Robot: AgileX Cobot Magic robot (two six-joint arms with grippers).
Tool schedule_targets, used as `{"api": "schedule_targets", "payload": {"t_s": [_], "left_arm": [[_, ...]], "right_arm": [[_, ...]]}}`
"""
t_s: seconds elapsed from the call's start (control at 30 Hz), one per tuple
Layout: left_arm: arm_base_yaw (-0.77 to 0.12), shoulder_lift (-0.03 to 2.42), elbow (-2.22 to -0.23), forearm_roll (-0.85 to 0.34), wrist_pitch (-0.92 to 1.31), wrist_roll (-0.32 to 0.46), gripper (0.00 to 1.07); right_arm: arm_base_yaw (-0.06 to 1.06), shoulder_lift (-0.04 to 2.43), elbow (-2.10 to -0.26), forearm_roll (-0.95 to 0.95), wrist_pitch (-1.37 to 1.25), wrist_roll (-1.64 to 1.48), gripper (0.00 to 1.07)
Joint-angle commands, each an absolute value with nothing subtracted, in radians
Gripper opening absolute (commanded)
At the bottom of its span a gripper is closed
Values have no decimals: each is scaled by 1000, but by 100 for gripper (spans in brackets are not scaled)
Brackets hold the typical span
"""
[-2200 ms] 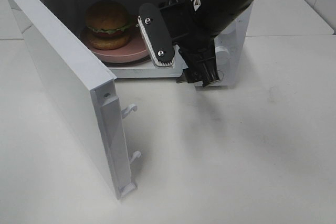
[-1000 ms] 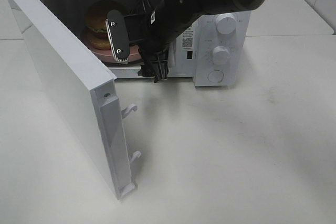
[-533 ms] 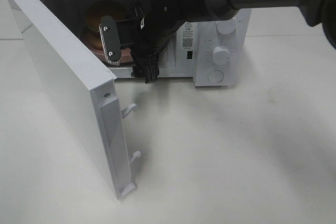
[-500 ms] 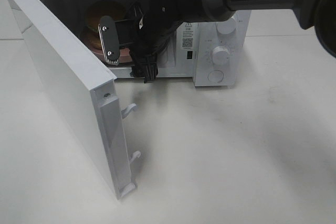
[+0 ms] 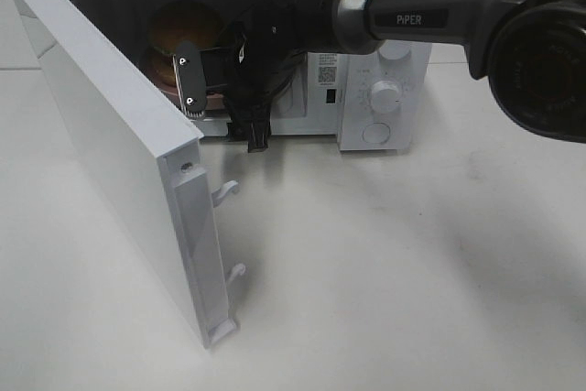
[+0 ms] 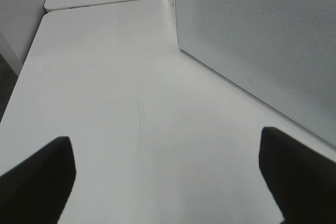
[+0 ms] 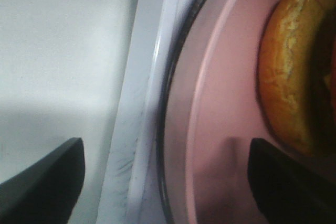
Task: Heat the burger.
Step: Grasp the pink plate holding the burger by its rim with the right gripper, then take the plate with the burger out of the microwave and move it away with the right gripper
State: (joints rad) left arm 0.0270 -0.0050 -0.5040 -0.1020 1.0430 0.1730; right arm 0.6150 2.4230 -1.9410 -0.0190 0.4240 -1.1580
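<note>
Right gripper [image 5: 222,121] from on high: hangs open and empty at the mouth of the microwave [image 5: 385,89], one finger just in front of the burger [image 5: 179,29] deep in the cavity's left part, with the microwave's door [image 5: 110,135] swung wide toward the front. From the right wrist: shows both dark fingertips well apart, nothing between them, over the microwave's front sill and the pink plate [image 7: 220,129] under the golden bun. From the left wrist: shows the left gripper [image 6: 168,177] spread open too, empty, above the white table [image 6: 105,77] just beside the microwave's perforated door.
</note>
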Motion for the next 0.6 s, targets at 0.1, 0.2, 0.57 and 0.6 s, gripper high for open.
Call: {"api": "schedule_targets", "payload": {"t_s": [0.1,0.2,0.57,0.6], "left_arm": [[29,-24,-505,-103,1044,175,87],[29,-24,-505,-103,1044,175,87],[29,-24,-505,-103,1044,175,87],[29,-24,-505,-103,1044,175,87]], "right_arm": [[598,2428,-1952,10,434,-1144,57],[599,2426,-1952,12,433,-1144,36],[610,2393,-1952,78,441,-1158,0],[615,2387,-1952,89,447,-1170,0]]}}
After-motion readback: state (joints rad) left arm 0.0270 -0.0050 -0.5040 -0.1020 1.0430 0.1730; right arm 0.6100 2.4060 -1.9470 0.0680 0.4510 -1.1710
